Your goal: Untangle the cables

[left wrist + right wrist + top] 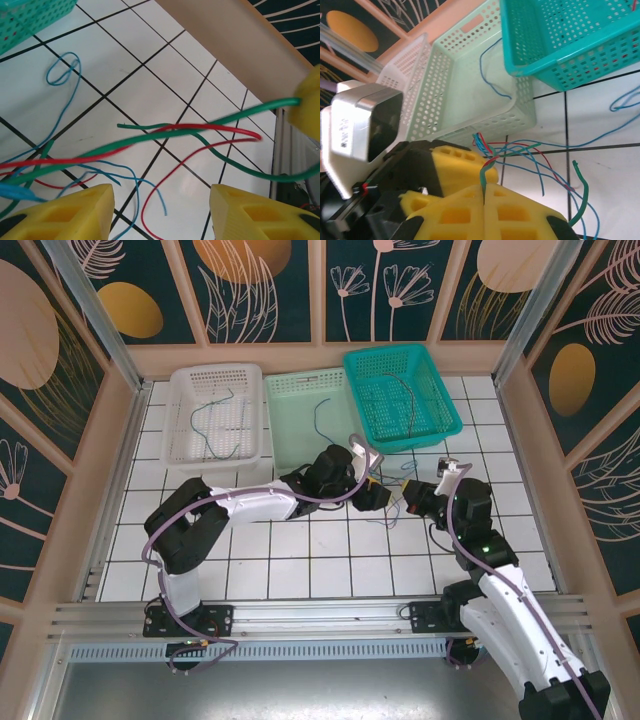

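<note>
Entry: I log tangled cables on the tiled surface, left gripper open over them, right gripper at its 3 o'clock clamping a green cable.

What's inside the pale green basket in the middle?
One thin blue cable lies curled inside the pale green basket. The teal basket sits on the tiles by its right edge.

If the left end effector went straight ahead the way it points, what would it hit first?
Likely the green cable and red cable strung across ahead of the left end effector; depth is unclear.
</note>
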### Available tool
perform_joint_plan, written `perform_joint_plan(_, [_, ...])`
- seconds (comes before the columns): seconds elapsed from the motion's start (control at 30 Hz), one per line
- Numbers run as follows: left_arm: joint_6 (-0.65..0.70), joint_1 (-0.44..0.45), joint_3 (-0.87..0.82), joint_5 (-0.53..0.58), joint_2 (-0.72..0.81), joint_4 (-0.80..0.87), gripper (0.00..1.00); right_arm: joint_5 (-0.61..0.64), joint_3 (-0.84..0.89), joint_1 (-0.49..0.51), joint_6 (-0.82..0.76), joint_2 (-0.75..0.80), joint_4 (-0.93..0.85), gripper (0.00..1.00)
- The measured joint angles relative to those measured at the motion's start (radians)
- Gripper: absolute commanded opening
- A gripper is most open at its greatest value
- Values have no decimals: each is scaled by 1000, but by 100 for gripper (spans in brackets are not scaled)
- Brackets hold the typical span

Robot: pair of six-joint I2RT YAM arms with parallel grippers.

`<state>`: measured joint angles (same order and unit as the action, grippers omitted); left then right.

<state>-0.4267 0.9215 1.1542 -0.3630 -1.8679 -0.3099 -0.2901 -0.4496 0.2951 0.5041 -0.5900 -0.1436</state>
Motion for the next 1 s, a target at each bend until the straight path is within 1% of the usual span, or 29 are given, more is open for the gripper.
perform_joint_plan(0.23, [14,0,0,165,14,44,56,-50,0,-2,-8,-2,12,0])
perform_joint_plan(0.3, [27,0,0,196,24,56,57,-59,-2,-9,-8,-9,12,0])
perform_joint_plan(0.37, [33,0,0,200,30,59,56,-76,-8,-23,-5,-23,11,0])
perform_joint_plan(0.47, [28,0,-3,180,31,56,54,-107,-17,-54,11,-51,12,0])
perform_joint_plan(0.63, [6,0,-75,114,37,-36,55,-136,-29,-104,47,-68,12,0])
perform_joint_plan(0.83, [3,15,-101,27,37,-68,57,-161,-29,-112,98,-66,27,0])
perform_joint_plan(1.0, [2,53,-101,-8,34,-117,58,-161,-29,-112,132,-32,48,0])
